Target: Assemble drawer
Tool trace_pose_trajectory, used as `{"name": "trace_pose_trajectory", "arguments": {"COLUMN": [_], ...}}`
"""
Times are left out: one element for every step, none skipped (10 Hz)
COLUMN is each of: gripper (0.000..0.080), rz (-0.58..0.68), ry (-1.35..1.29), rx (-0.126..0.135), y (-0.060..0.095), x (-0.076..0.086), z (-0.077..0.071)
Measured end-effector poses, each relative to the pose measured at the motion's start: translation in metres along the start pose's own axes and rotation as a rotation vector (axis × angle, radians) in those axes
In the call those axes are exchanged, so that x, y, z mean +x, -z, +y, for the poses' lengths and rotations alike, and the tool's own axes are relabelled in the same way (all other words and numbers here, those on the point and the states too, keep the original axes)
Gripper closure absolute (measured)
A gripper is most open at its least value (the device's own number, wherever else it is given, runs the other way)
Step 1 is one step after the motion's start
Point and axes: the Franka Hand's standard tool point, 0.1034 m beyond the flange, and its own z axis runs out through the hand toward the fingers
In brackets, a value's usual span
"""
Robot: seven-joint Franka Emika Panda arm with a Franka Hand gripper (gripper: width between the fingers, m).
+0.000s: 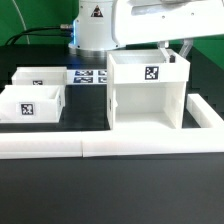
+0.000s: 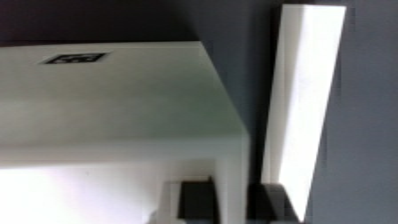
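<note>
Claw (image 2: 231, 203) and case meet at the case's upper edge on the exterior view's right. In the wrist view the two dark fingers (image 2: 192, 203) stand a little apart, with what looks like the wall's edge running between them; we cannot tell whether the pads press on it or only straddle it. On the black bench (image 1: 120, 185) the drawer's large hollow case (image 1: 128, 72) stands upright toward the exterior view's right. Its open face is turned to the camera, just behind the long front border bar (image 1: 90, 147) and near the side bar (image 1: 203, 112). Two small trays wait well apart from the case at the exterior view's left, neither yet inserted: the nearer tray (image 1: 28, 110) and the farther tray (image 1: 38, 70). The marker board (image 1: 88, 77) lies between the trays and the case. We judge the step in hand to be seating or squaring the case before any tray goes in. The next move calls for a firm hold on that thin wall and a slow push or drag, without tipping the tall case.
</note>
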Motion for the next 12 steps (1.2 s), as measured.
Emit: {"name": "trace_pose_trajectory", "arguments": {"gripper": [0.0762, 0.0762, 0.0762, 0.0762, 0.0762, 0.0762, 0.0761, 0.0761, 0.0761, 0.0761, 0.0761, 0.0761], "rz": [0.001, 0.001, 0.005, 0.008, 0.009, 0.011, 0.017, 0.016, 0.015, 0.020, 0.025, 0.027], "ry": [-0.004, -0.017, -0.065, -0.108, -0.165, -0.222, -0.430, -0.519, -0.629, -0.711, -0.765, -0.829], "rx": [0.000, 0.001, 0.002, 0.002, 0.005, 0.010, 0.017, 0.020, 0.021, 0.019, 0.023, 0.033], "y": [0.000, 0.000, 0.001, 0.001, 0.001, 0.001, 0.000, 0.000, -0.001, -0.001, 0.000, 0.001], "x": [0.000, 0.000, 0.001, 0.002, 0.002, 0.002, 0.002, 0.004, 0.007, 0.011, 0.014, 0.015], "z": [0.000, 0.000, -0.001, -0.002, -0.003, -0.004, -0.008, -0.011, -0.010, -0.007, -0.006, -0.009]}}
